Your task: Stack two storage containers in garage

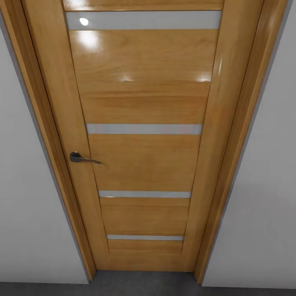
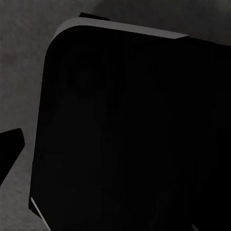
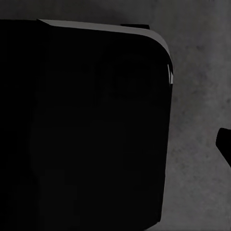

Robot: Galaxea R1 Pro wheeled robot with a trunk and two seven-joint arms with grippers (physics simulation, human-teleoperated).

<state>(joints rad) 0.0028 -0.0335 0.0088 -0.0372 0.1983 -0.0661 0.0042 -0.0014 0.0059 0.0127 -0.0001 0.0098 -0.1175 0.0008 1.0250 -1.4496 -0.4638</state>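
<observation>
- As the head camera looks forward and down, a closed wooden door (image 1: pixel 144 135) stands directly ahead, set in a matching wooden frame (image 1: pixel 238 135).
- The door is glossy honey-coloured wood, crossed by four narrow frosted glass strips (image 1: pixel 144 128) set level, one above another; ceiling light glints off the upper panels.
- A dark metal lever handle (image 1: pixel 82 158) sits on the door's left side, around mid-height, its lever pointing right.
- Plain pale walls (image 1: pixel 28 205) flank the frame on both left and right.
- At the foot of the door, a strip of the floor (image 1: pixel 144 283) shows: dark grey, rough and speckled, running along the near edge of the view.
- In the left wrist view, a large black rounded body (image 2: pixel 130 139) with a lighter grey upper edge takes up most of the picture; it appears to be part of the robot itself, though the dark render leaves this uncertain. The same grey speckled floor shows beside it.
- A black tip (image 2: pixel 9 149) juts in at one edge of that view, possibly a finger of the left end effector; its state cannot be told.
- The right wrist view mirrors this: a black rounded body (image 3: pixel 86 130) against grey floor, with a small black tip (image 3: pixel 224 144) at the edge. Whether the right end effector is released or clenched cannot be told.
</observation>
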